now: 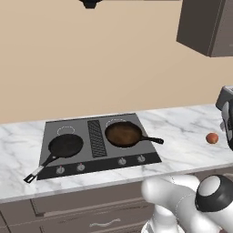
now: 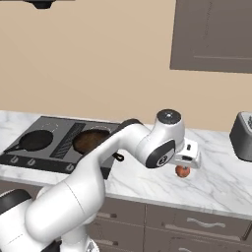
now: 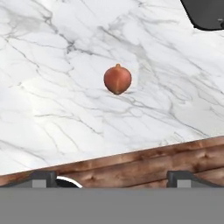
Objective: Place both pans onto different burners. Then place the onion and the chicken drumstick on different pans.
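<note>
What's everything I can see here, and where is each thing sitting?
Cooktop: one, dark grey, set in the counter.
Pans: two; black pan on the left burner, brown-inside pan on the right burner.
Knobs: four, grey, along the cooktop front.
Onion: one, reddish-brown, on the counter right of the cooktop.
Counter: one, white marble.
Toaster: one, grey, far right on the counter.
Wall cabinet: one, grey-brown.
Arm: one, white; jaws open above the onion.
</note>
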Available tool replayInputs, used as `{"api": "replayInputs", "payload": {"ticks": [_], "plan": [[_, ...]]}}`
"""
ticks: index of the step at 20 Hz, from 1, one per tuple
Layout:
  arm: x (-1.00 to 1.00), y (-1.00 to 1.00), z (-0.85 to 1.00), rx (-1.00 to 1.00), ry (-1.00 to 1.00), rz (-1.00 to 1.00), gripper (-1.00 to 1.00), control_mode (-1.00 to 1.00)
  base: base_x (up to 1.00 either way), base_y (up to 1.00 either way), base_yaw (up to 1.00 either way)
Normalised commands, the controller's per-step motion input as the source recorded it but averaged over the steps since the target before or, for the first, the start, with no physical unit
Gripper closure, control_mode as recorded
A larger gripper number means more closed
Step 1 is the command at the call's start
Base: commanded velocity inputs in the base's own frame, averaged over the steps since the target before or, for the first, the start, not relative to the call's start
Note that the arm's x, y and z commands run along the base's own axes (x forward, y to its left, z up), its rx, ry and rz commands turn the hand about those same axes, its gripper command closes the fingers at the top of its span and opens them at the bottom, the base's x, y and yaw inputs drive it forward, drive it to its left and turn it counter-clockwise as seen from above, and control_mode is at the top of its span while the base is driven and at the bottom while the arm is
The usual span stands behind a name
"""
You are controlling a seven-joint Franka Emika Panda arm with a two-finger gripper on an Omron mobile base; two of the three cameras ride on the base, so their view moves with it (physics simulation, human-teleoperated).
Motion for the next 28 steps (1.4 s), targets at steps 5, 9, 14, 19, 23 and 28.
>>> {"api": "replayInputs", "payload": {"ticks": [5,9,14,19,23,28], "plan": [[0.00,0.00,0.00,0.00,0.00,0.00,-1.00,1.00,0.21,-0.01,0.00],[0.37,0.00,-0.13,0.00,0.00,0.00,-1.00,-1.00,0.00,0.00,0.00],[0.56,0.02,-0.20,0.00,0.00,0.00,-1.00,-1.00,0.00,0.00,0.00],[0.40,0.00,-0.31,0.00,0.00,0.00,-1.00,-1.00,0.00,0.00,0.00],[0.24,0.00,-0.30,0.00,0.00,0.00,-1.00,-1.00,0.00,0.00,0.00],[0.19,-0.03,-0.30,0.00,0.01,0.00,-1.00,-1.00,0.00,0.00,0.00]]}}
